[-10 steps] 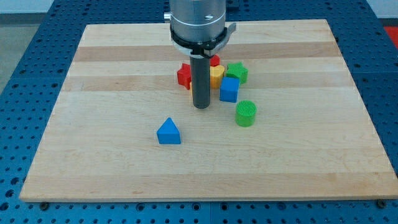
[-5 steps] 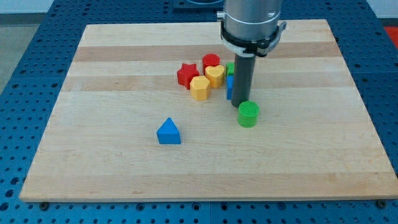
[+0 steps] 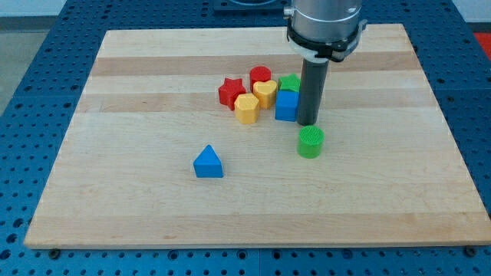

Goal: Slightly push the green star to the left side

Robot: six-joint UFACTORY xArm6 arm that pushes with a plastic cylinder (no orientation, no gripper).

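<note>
Green star (image 3: 291, 83) at cluster's right, behind blue cube (image 3: 286, 106). My tip (image 3: 308, 123) just right of cube, behind green cylinder (image 3: 310, 142). No pincer on rod.

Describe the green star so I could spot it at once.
Find the huddle of blocks near the top middle of the wooden board. The green star sits at the huddle's right end, behind the blue cube, just left of the dark rod. It is the huddle's only green block.

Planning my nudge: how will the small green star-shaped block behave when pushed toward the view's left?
The green star-shaped block is squat, so it probably slides, not tips. The blue cube and yellow heart block crowd it, so they likely shift too. My tip sits right of the cube.
</note>
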